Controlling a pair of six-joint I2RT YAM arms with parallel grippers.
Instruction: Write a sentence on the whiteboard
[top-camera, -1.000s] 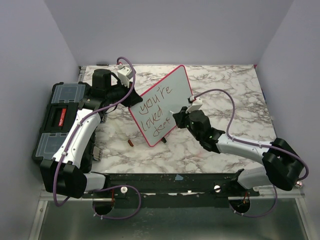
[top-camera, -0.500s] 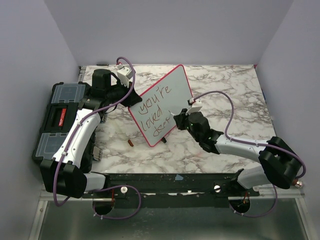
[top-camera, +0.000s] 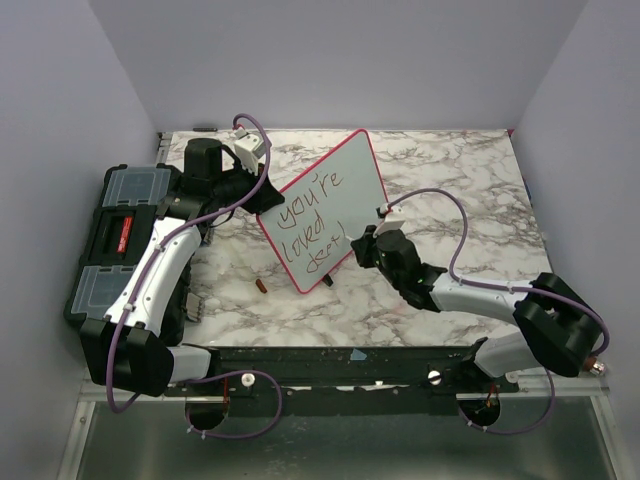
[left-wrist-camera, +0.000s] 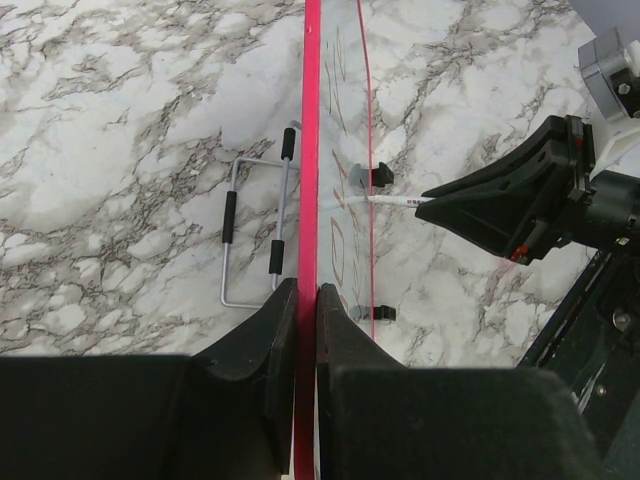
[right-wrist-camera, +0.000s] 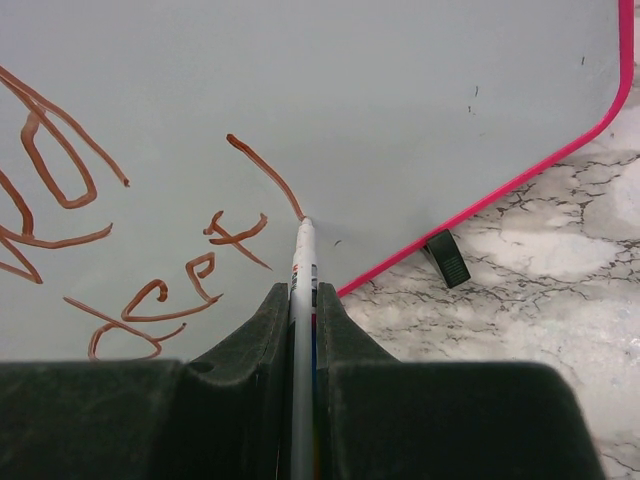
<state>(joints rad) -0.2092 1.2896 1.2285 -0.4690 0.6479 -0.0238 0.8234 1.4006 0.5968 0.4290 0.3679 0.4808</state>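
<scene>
The left gripper (left-wrist-camera: 308, 292) has its jaws pinched tight on the red rim of the whiteboard (top-camera: 345, 188), holding it on edge near the middle of the marble table (top-camera: 460, 170). The right gripper (right-wrist-camera: 303, 292) is clamped on a marker (right-wrist-camera: 303, 250). The marker's tip touches the board's face at the end of a brown stroke beside the lowest word. The board looks light, stiff and glossy, so probably slippery; the rim is the sound place to hold it. A wire stand (left-wrist-camera: 228, 217) sits behind, propping the board up.
</scene>
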